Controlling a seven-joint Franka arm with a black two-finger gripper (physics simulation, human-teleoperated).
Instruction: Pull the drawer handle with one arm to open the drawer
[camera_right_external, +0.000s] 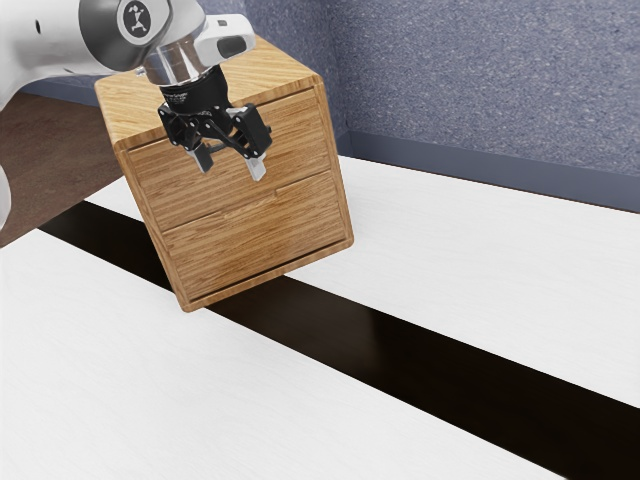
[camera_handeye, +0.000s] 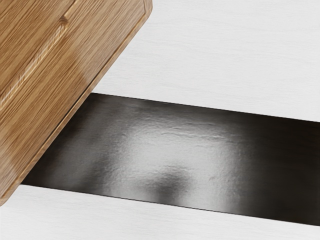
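Black fingers (camera_right_external: 257, 166) of the gripper (camera_right_external: 231, 160) stand apart with nothing between them, pointing down toward 6 o'clock. The gripper hangs in front of the upper drawer (camera_right_external: 295, 125) of a wooden cabinet (camera_right_external: 200, 85); I cannot tell whether a fingertip touches the wood. The silver and white arm (camera_right_external: 140, 25) comes in from 11 o'clock of the exterior view.

The lower drawer (camera_right_external: 250, 240) lies at 6 o'clock of the gripper, and a slim handle (camera_right_external: 305, 182) runs along its top edge at about 4 o'clock from the fingers. Both drawer fronts sit flush with the cabinet's frame.

From the wrist, the cabinet's front shows a raised wooden handle strip.

The cabinet stands on a white table (camera_right_external: 480, 250), partly over a glossy black stripe (camera_right_external: 400, 350) running from 10 o'clock to 4 o'clock across the exterior view. A blue-grey wall (camera_right_external: 450, 70) rises at 1 o'clock.
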